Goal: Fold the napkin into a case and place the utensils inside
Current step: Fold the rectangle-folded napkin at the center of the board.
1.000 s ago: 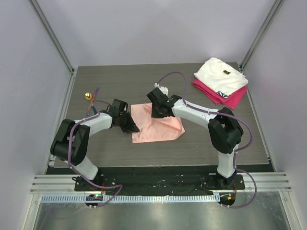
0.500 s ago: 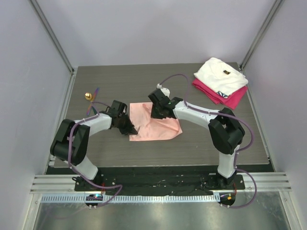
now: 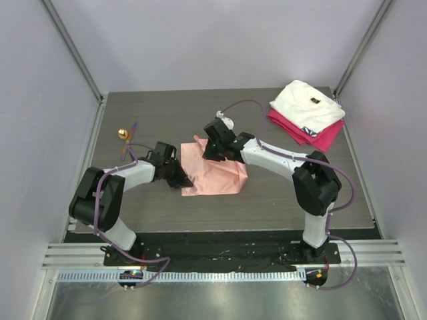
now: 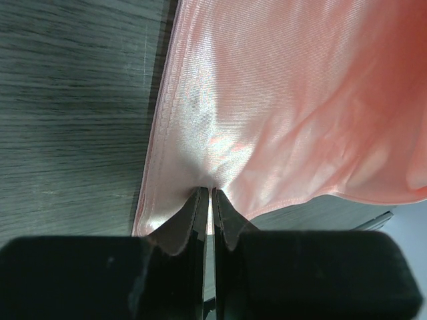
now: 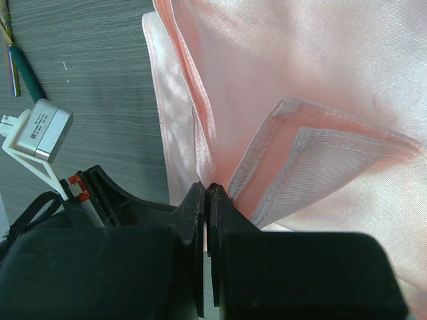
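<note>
My left pincer is nearest. Its jaws are all but closed, pinching the near left hem of the napkin. The salmon-pink cloth lies mid-table between my two arms, on the dark wood-grain table. Just beyond, my right pincer is clamped tight on the napkin's right edge, with a pleat of shiny fabric gathered between the jaws. A hemmed corner is turned over beside them, showing its duller side. Farther left, well apart from the napkin, lie the utensils: a gold bowl with thin purple and green handles. In the far right corner a folded white cloth rests on a folded magenta cloth.
</note>
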